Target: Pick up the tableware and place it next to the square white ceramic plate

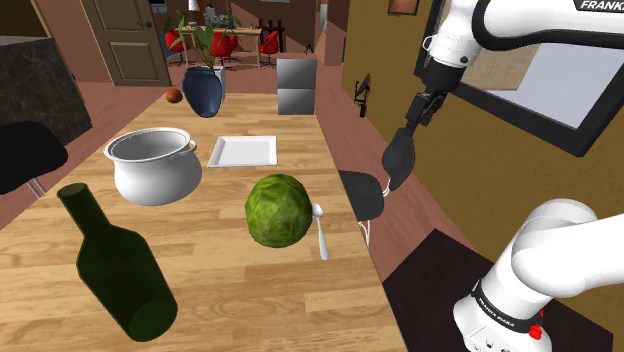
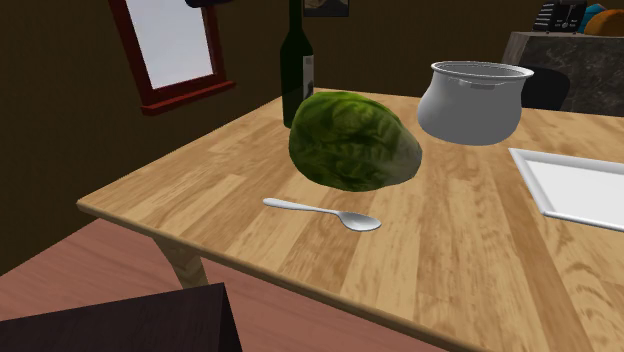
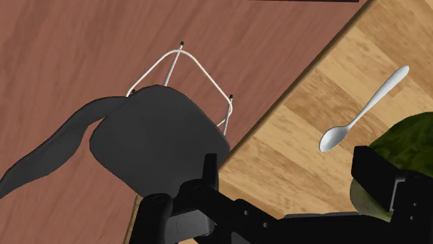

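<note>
The tool (image 1: 394,175) hangs spread wide and empty over the black chair (image 3: 159,142) at the edge of the surface (image 1: 210,295), near the spoon (image 1: 319,230) lying just beside the cabbage (image 1: 278,210)

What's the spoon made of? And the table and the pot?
The spoon looks like polished metal: silvery with bright glints. The table looks like varnished wood: pale planks with grain lines. The pot is probably metal too, with a smooth grey-white sheen, though it might be enamel.
</note>
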You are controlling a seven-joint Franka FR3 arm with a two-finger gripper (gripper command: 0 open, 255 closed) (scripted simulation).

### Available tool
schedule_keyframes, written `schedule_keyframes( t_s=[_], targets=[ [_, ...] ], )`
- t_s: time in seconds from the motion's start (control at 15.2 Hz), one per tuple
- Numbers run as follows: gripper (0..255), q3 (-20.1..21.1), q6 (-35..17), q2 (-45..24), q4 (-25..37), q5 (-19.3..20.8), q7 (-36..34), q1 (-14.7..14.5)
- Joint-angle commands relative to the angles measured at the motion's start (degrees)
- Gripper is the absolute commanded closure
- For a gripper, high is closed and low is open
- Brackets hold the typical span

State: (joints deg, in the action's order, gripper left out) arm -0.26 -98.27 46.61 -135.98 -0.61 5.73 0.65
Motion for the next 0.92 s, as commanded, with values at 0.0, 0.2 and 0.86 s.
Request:
schedule_keyframes(
  t_s=[0.0,0.2,0.86],
  targets=[
    [0,0.0,0.0,0.0,0.0,0.0,0.0,0.0],
    [0,4.1,-2.92,1.51,-4.6,-2.15,-6.8,0.17],
    [0,19.75,-14.43,-1.38,-13.51,-10.7,-30.04,-0.19]
  ],
)
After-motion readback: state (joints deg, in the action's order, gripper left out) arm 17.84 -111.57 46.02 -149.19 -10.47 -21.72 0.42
